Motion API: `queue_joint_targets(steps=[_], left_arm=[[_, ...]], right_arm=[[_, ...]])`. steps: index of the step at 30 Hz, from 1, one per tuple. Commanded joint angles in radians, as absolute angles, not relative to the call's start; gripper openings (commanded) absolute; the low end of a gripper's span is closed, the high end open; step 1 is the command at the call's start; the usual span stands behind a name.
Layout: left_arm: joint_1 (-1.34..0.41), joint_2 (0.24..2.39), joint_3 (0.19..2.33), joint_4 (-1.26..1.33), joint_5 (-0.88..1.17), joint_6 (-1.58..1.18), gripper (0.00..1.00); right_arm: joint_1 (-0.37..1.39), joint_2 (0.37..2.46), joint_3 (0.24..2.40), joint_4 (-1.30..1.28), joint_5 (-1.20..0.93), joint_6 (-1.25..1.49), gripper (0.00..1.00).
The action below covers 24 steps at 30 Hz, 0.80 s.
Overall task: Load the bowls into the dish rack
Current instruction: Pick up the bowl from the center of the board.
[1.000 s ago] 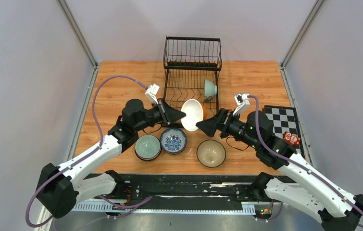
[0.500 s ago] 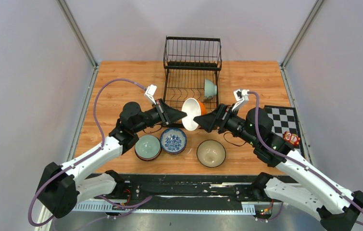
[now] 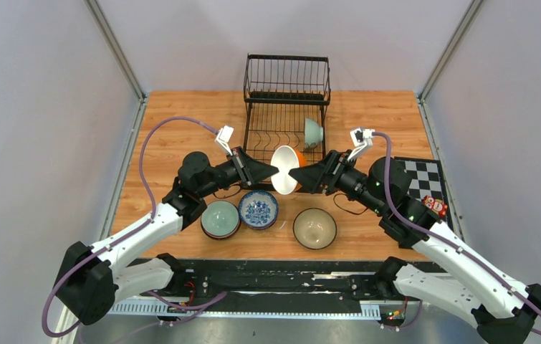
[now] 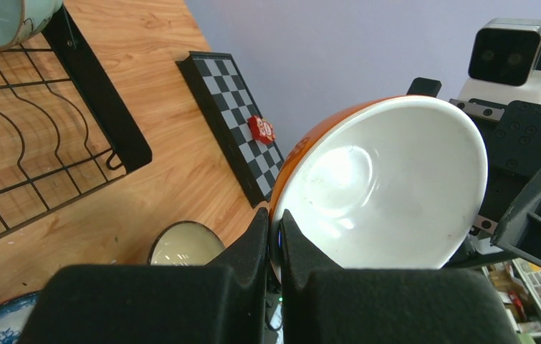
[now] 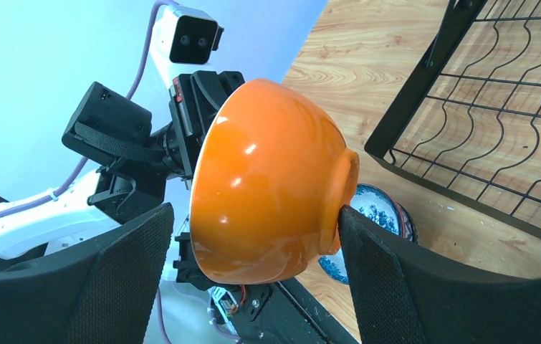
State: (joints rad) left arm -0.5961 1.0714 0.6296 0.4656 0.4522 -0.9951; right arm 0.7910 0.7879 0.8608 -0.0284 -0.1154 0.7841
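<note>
Top view: the orange bowl (image 3: 286, 169) is held in the air, tipped on its side, just in front of the dish rack (image 3: 285, 107) and between both grippers. It is gripped at the rim by the left gripper (image 3: 273, 170). The right gripper (image 3: 297, 174) is set against its outer side. A pale green bowl (image 3: 313, 132) is stood on edge in the rack's base tier. A celadon bowl (image 3: 220, 218), a blue-and-white bowl (image 3: 258, 208) and a cream bowl (image 3: 314, 228) are seen on the table (image 3: 181, 129).

Left wrist view: the rim of the orange bowl (image 4: 382, 186) is pinched tightly in the left gripper (image 4: 276, 236); the white inside is shown.

Right wrist view: the orange bowl (image 5: 267, 179) is straddled by the spread right gripper (image 5: 253, 215). One finger (image 5: 382, 287) is at the foot ring; a gap is left at the other, so the bowl is not clamped.
</note>
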Motion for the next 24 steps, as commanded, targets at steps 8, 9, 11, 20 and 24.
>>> queue_joint_targets(steps=[8, 9, 11, 20, 24], left_arm=[[-0.589, 1.049, 0.683, 0.428, 0.449, -0.933, 0.00], [-0.589, 1.049, 0.687, 0.422, 0.447, -0.927, 0.00], [-0.589, 1.047, 0.695, 0.410, 0.446, -0.917, 0.00], [-0.588, 1.035, 0.729, 0.358, 0.428, -0.871, 0.00], [-0.589, 1.036, 0.745, 0.335, 0.420, -0.851, 0.00]], right_arm=[[0.801, 0.822, 0.934, -0.058, -0.159, 0.727, 0.83], [0.801, 0.822, 0.934, -0.059, -0.164, 0.724, 0.83], [0.801, 0.827, 0.942, -0.079, -0.175, 0.713, 0.83], [0.802, 0.831, 0.957, -0.124, -0.202, 0.696, 0.80], [0.802, 0.830, 0.961, -0.135, -0.204, 0.688, 0.79]])
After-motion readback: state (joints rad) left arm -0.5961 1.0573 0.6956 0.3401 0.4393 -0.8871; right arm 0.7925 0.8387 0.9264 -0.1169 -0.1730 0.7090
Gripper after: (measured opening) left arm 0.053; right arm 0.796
